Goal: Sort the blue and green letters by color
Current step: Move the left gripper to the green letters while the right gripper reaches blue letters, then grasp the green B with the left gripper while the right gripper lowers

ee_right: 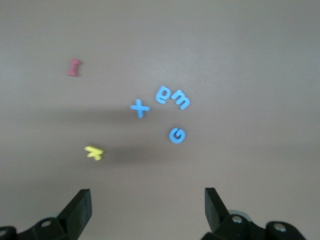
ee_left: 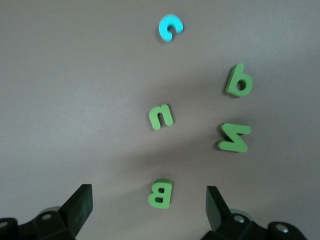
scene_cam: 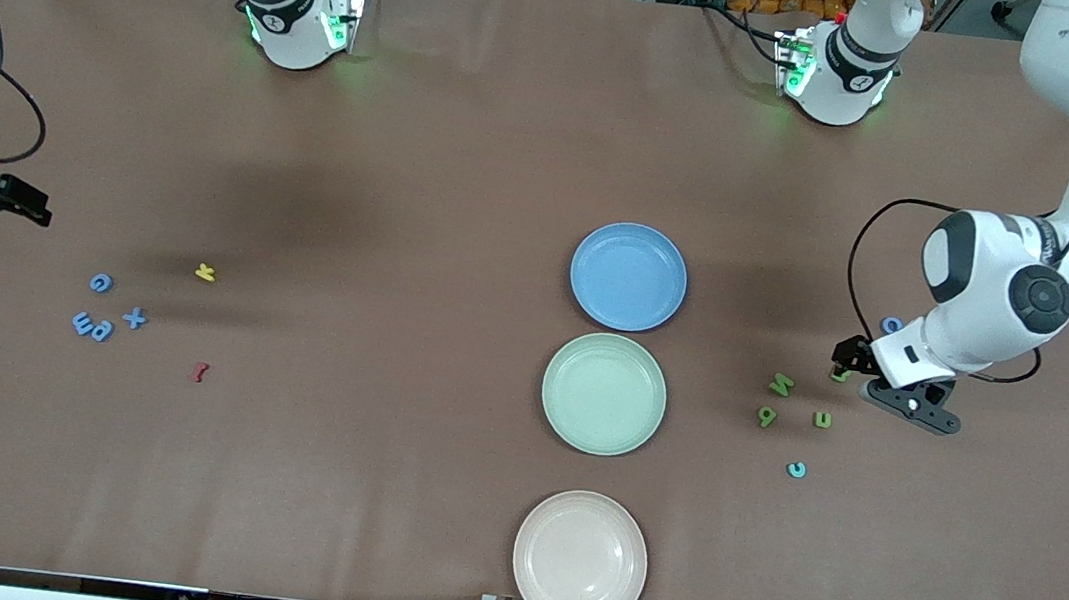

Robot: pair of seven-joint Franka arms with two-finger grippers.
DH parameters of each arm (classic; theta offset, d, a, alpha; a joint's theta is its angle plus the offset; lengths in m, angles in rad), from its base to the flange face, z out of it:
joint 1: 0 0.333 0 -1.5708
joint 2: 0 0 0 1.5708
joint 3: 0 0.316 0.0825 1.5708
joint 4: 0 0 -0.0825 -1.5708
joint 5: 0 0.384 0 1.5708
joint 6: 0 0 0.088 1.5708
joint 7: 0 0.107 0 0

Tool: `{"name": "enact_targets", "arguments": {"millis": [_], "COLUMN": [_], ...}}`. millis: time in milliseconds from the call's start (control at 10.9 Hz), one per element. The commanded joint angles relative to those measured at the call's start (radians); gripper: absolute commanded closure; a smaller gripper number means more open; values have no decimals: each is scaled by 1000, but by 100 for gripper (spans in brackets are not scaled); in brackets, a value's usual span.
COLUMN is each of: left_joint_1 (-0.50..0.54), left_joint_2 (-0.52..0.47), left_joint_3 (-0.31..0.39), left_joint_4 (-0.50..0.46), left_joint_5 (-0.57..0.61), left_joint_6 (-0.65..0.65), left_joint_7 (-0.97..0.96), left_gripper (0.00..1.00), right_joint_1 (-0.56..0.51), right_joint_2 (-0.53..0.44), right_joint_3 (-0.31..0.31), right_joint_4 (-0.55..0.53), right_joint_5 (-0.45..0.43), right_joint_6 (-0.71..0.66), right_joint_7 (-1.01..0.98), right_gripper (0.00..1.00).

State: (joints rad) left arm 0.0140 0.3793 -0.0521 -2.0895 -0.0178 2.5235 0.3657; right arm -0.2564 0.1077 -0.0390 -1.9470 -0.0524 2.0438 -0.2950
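- L gripper point(ee_left: 146, 206): jaws wide, holding nothing, over green B point(ee_left: 160, 193), mid-right of front frame.
- Green n point(ee_left: 161, 116), M point(ee_left: 234, 137), 9 point(ee_left: 239, 81) beside it.
- R gripper point(ee_right: 148, 210): wide open, holding nothing, left edge of front frame.
- Blue G point(ee_right: 176, 135), X point(ee_right: 140, 108), a point(ee_right: 163, 94), E point(ee_right: 180, 100) sit lower left of front frame.

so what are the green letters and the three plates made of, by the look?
Green letters, e.g. the B: likely foam, matte, with thick soft-edged flat sides and no glare. Blue plate, green plate and white plate: probably plastic, smooth and slightly glossy, in uniform pastel with faint highlights; glazed ceramic can't be ruled out.
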Motion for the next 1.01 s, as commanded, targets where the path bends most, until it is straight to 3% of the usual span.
{"name": "enact_targets", "arguments": {"millis": [0, 368, 552, 920], "left_joint_1": [6, 3, 4, 7], "left_joint_2": [36, 69, 78, 82], "left_joint_3": [-11, -11, -9, -8], "left_joint_4": [-24, -78, -90, -107], "left_joint_5": [18, 19, 19, 19], "left_joint_6": [60, 150, 162, 178], "left_joint_7": [21, 29, 64, 114], "left_gripper": [0, 0, 6, 45], "right_joint_1": [-50, -61, -67, -107], "right_joint_2": [102, 205, 245, 378], "right_joint_3": [10, 10, 8, 11], "right_joint_4": [-17, 39, 39, 132], "right_joint_5": [2, 2, 2, 3], "right_joint_6": [91, 121, 171, 203], "right_joint_7": [-78, -338, -479, -793], "right_gripper": [0, 0, 0, 0]}}
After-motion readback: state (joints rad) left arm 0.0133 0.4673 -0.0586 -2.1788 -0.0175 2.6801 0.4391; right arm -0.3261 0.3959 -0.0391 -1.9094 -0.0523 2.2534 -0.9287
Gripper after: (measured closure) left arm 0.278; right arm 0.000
